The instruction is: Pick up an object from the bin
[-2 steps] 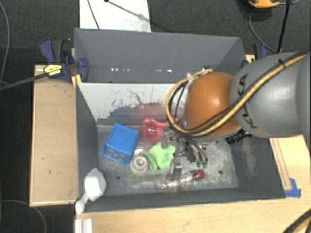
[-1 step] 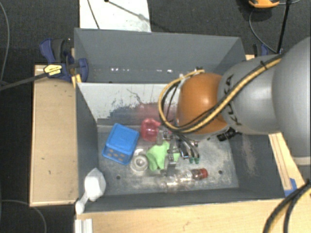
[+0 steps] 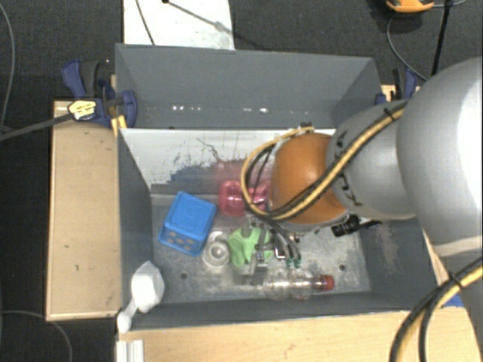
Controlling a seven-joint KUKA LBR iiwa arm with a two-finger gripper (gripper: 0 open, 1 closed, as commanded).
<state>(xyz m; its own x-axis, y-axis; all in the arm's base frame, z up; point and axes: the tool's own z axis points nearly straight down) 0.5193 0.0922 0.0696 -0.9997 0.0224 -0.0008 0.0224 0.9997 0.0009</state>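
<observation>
Scuffed metal bin [image 3: 341, 268]; hand [image 3: 273, 256] beside green lump [image 3: 241, 246].

You're in a robotics lab: a grey industrial arm [image 3: 445, 149] draped with cables [image 3: 332, 181] reaches into a metal bin [image 3: 241, 81], loose leads [image 3: 443, 29] trailing over dark floor [image 3: 302, 13].

A: How many blocks lie in the bin [image 3: 249, 89]?
B: One, a blue block [image 3: 186, 223] with dark dots on one side.
A: And the coloured lumps beside it?
B: Two: one pink lump [image 3: 230, 196], partly hidden, and one green lump [image 3: 243, 246].
A: Anything clear?
B: Two again: one small clear cup [image 3: 216, 253] and one clear tube [image 3: 298, 285] with a red end.
A: White things?
B: One white lump [image 3: 147, 286] in the near left corner.
A: So the total?
B: Six things that I can count, in one bin.
</observation>
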